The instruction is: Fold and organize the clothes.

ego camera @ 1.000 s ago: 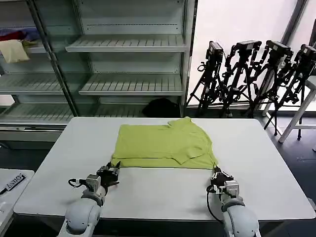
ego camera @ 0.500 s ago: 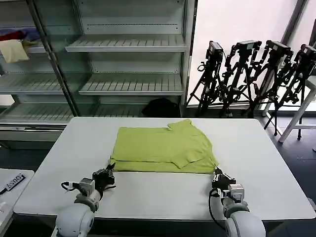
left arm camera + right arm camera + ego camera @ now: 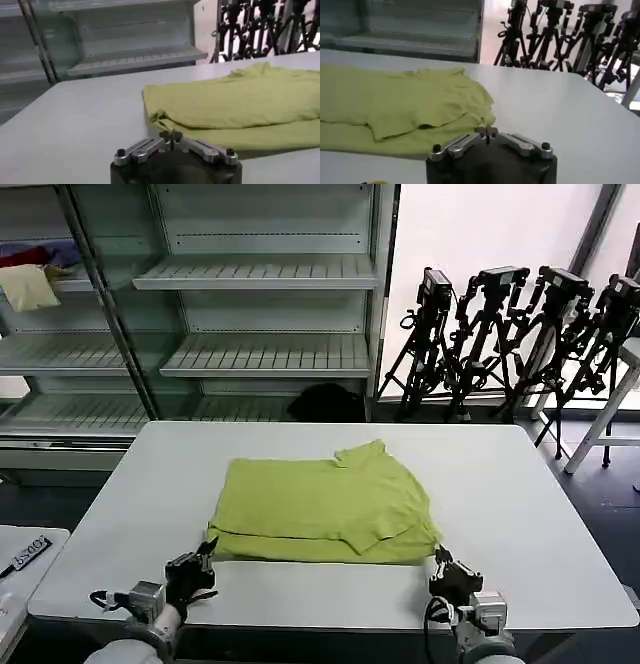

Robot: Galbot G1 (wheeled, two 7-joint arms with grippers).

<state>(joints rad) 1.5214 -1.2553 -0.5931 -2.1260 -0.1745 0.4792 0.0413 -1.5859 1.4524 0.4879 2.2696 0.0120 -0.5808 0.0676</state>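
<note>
nearer now, folded lime t-shirt (image 3: pixel 320 512) (rumpled)

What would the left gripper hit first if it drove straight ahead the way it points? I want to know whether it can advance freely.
Probably the T-shirt: the left gripper, fingers closed, points at its near folded corner, close ahead on the table. The exact gap is unclear.

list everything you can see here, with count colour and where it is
T-shirt: one, lime, folded on the table's middle
table: one, white, in front of the robot
shelves: several, pale grey, behind the table
cream garment: one, on a far-left shelf
black lump: one, beyond the table's far edge
tripods: several, black, back right
left claw: one, dark, shut at the shirt's near-left corner
right claw: one, dark, shut at the near-right corner
</note>
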